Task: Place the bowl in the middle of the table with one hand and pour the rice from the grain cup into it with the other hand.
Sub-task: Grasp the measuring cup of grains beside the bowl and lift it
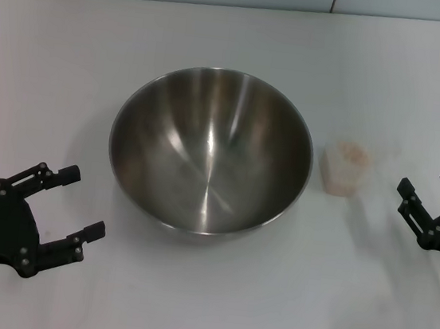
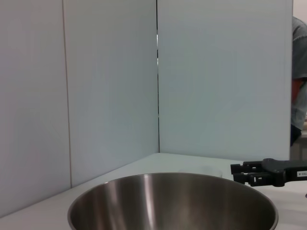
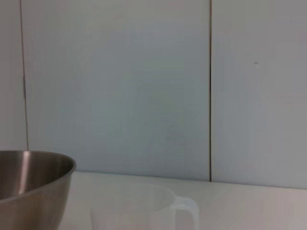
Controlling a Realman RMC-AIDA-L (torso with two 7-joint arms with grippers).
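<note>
Left gripper (image 1: 79, 203) is sitting at lower left of the head view, fingers spread apart and holding nothing, just short of the bowl (image 1: 211, 149). Right gripper (image 1: 429, 194) is moving at the right edge, fingers likewise parted and empty, apart from the grain cup (image 1: 346, 168). The bowl is standing upright at frame centre on the table (image 1: 71, 66), its inside bare. The grain cup is standing just right of the bowl, rice (image 1: 351, 152) showing inside as a pale pinkish mass.
</note>
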